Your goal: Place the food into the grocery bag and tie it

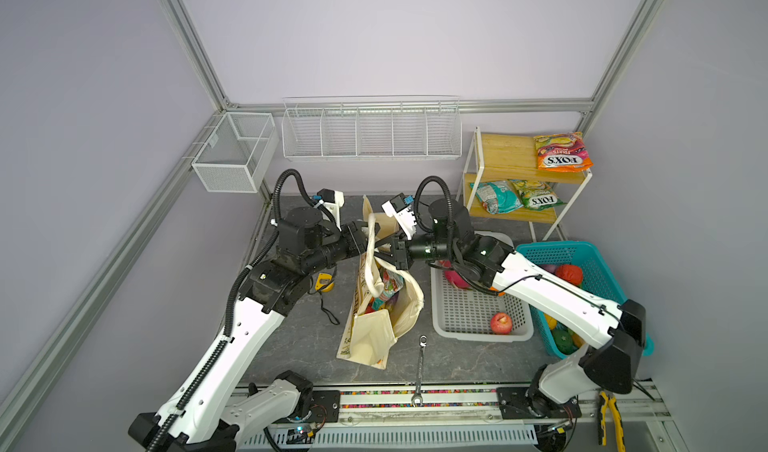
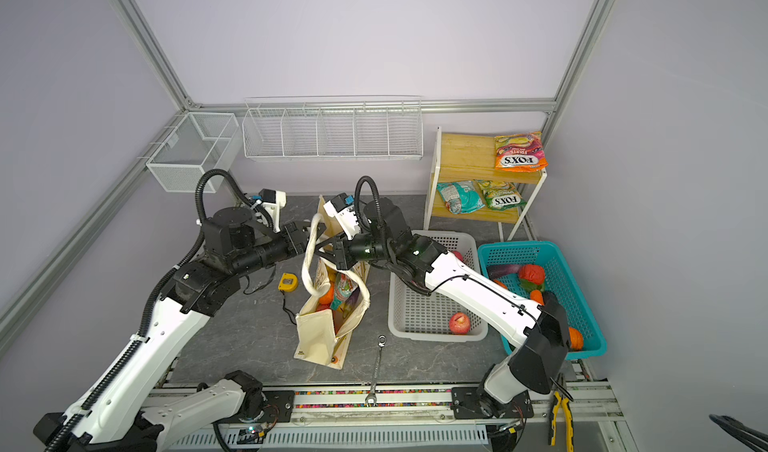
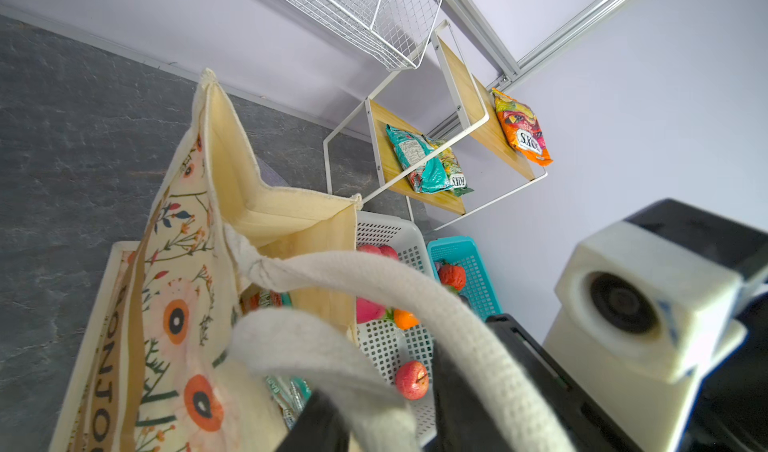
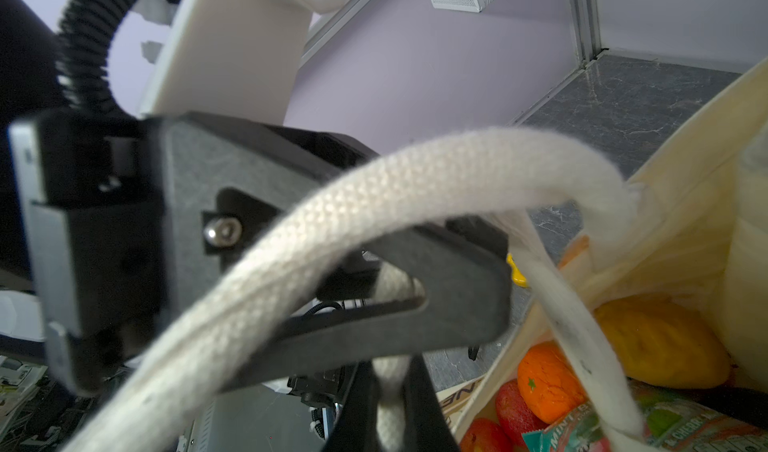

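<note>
The grocery bag [image 1: 374, 338] stands open in the middle, cream with a floral print. Inside it lie an orange [image 4: 548, 383], a yellow piece [image 4: 656, 346], red apples [image 4: 515, 408] and a snack packet [image 4: 673, 429]. Both grippers meet above its far end. My left gripper [image 1: 368, 238] [image 3: 386, 412] is closing on one white rope handle [image 3: 316, 346]. My right gripper [image 1: 384, 252] [image 4: 388, 412] is shut on a rope handle [image 4: 390, 425]. More food sits apart: an apple [image 1: 500, 322], and packets [image 1: 563, 151] on the shelf.
A grey basket [image 1: 482, 338] and a teal basket [image 1: 582, 250] with fruit stand right of the bag. The wooden shelf [image 1: 507, 151] is at the back right. A wrench [image 1: 420, 367], a yellow tape measure [image 1: 325, 281] and pliers [image 1: 609, 416] lie around. Wire baskets [image 1: 370, 134] hang on the wall.
</note>
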Available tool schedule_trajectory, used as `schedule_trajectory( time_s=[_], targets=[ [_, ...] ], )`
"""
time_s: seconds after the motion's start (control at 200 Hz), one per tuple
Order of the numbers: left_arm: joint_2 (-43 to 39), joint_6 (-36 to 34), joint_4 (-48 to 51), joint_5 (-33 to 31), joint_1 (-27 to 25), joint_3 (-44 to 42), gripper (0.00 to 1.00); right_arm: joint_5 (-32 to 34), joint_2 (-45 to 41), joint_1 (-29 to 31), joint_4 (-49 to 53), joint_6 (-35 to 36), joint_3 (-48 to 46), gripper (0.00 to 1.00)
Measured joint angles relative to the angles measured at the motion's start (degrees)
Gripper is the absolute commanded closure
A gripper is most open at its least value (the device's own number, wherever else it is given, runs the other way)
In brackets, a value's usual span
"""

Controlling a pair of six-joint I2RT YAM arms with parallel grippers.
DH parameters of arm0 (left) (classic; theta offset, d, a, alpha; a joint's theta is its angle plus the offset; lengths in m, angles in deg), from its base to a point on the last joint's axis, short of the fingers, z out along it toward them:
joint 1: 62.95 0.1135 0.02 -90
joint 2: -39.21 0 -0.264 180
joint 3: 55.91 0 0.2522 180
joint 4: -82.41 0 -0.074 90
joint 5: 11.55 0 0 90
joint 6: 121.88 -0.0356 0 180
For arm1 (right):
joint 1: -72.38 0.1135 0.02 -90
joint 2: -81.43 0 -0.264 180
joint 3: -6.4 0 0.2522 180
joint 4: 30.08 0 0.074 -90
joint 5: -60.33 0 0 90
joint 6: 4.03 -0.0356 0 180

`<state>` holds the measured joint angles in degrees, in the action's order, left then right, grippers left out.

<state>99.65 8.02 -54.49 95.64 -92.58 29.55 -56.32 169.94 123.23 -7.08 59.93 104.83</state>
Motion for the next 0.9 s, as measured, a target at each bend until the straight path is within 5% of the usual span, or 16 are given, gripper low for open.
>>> schedule_trajectory(
  time_s=[0.21, 0.35, 0.52, 0.63, 0.9],
  targets=[
    [0.1, 0.0, -0.2, 1.1, 0.0, 0.0, 0.82, 0.0, 0.0, 0.2, 0.3, 0.6, 0.0, 0.92],
    [0.2, 0.1, -0.3, 2.0, 0.0, -0.2, 1.0, 0.2, -0.1, 0.3, 1.0, 0.9, 0.0, 0.84],
    [0.2, -0.6, 0.1, 3.1, 0.0, -0.2, 1.0, 1.3, -1.6, 0.3, 2.3, 1.6, -0.9, 0.79],
    [0.2, -1.4, 1.5, 3.5, 0.0, 0.0, 1.0, 2.0, -2.9, 0.3, 3.3, 2.4, -1.3, 0.55],
    [0.4, -2.9, 5.7, 3.5, 0.0, 3.2, 1.0, 3.9, -5.0, 0.4, 6.1, 3.8, -2.1, 0.42]
  ],
)
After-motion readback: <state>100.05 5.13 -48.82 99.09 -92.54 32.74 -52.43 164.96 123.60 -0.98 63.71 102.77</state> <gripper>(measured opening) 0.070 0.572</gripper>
